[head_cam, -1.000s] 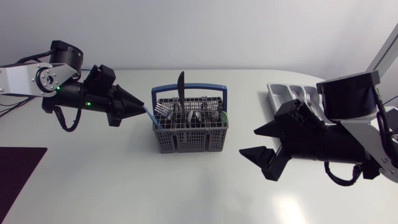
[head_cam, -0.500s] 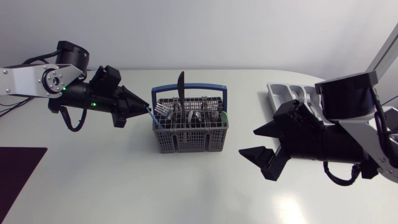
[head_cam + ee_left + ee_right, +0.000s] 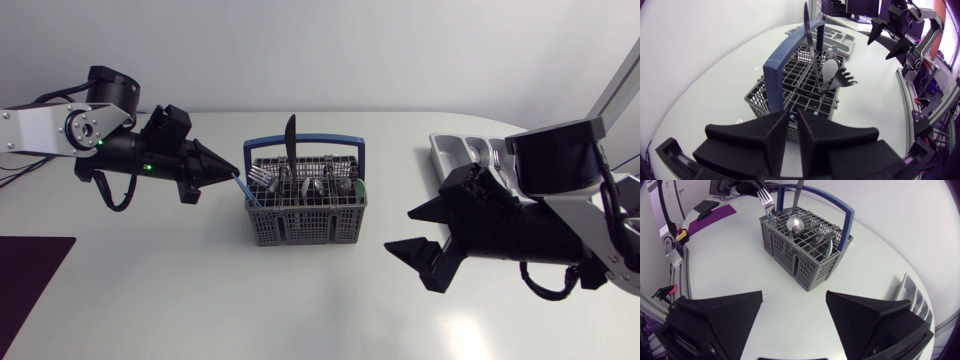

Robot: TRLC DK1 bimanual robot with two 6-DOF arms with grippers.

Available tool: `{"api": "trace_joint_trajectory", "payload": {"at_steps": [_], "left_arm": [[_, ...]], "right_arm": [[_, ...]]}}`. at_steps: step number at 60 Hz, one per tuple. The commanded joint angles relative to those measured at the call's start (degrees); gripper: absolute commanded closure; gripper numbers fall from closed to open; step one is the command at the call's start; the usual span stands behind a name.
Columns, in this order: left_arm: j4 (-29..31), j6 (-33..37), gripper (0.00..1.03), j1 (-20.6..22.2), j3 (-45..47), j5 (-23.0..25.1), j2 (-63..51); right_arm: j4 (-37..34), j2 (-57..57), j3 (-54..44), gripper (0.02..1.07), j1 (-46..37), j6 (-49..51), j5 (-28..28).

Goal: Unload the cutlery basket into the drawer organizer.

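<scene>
Centrally in the head view, on the white table [image 3: 200, 300]: one cutlery basket [image 3: 305, 208], grey plastic lattice with square openings, spanned by a single blue hoop handle. Stands upright, well apart from the one drawer organizer [image 3: 455, 150], a pale grey divided tray at the right of the frame, partly hidden behind the right arm.

Inside the basket, counted:
- One black knife [image 3: 291, 135], upright and reaching above the blue hoop.
- One fork [image 3: 262, 178], tines up, near the basket's left end.
- Three spoons [image 3: 312, 186], bowls up, toward the middle and the right.
- One blue-handled piece [image 3: 245, 190], leaning out at the left corner.
- A small green item at the right end, too small to name.

Left of the basket, the left gripper [image 3: 232, 172]: fingers drawn close, with only a thin slit between them, pinching the tip of the blue-handled piece. Same grip in the left wrist view, pale blue tip between the two wedges and the basket just ahead.

Lower right of the head view, the right gripper [image 3: 400, 229]: spread wide, holding nothing, pointed at the basket but clear of it. Basket ahead of the spread fingers in the right wrist view, organizer off to the side.

Lower left corner: one dark purple mat [image 3: 25, 285].
</scene>
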State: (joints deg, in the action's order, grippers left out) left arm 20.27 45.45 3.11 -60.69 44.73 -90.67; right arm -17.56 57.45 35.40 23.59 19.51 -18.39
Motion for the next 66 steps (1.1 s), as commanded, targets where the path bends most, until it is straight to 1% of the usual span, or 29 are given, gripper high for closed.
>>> {"api": "trace_joint_trajectory", "payload": {"at_steps": [1,9,18,22,26,32,34,37,45,52,66], "left_arm": [[0.29,-0.54,0.85,-0.48,1.36,0.36,2.08],[1.09,-0.98,0.85,-0.48,0.83,0.27,3.13],[1.17,0.25,0.84,-0.83,2.15,0.18,2.78],[1.26,0.60,0.79,-0.83,2.85,-0.17,2.78],[1.26,0.78,0.72,-0.83,3.12,-0.26,2.69],[1.26,0.87,0.70,-0.57,3.38,-0.35,2.61],[1.26,0.87,0.67,-0.30,3.38,-0.43,2.26],[1.26,0.87,0.64,0.05,3.29,-0.61,1.99],[1.17,0.78,0.66,0.31,2.68,-0.61,0.94],[1.09,0.69,0.80,0.66,2.24,-0.61,0.32],[0.91,1.66,0.83,0.49,2.33,-0.61,-0.56]], "right_arm": [[0.69,0.29,-1.30,0.15,0.40,-0.96,-0.24],[0.69,0.29,-1.38,0.15,0.58,-1.05,-0.15],[0.77,0.12,-1.82,0.15,0.49,-0.96,-0.06],[0.69,0.03,-1.82,0.15,0.49,-0.87,-0.06],[0.77,0.12,-1.82,0.15,0.49,-0.87,-0.06],[0.77,0.12,-1.56,0.15,0.49,-0.96,-0.15],[0.77,0.21,-1.56,0.15,0.58,-0.96,-0.15],[0.77,0.29,-1.56,0.15,0.58,-1.05,-0.15],[0.77,0.21,-1.91,0.15,0.66,-1.05,-0.15],[0.77,0.12,-2.09,0.15,0.66,-1.05,-0.15],[0.77,0.03,-2.35,0.15,0.66,-0.96,-0.15]]}}
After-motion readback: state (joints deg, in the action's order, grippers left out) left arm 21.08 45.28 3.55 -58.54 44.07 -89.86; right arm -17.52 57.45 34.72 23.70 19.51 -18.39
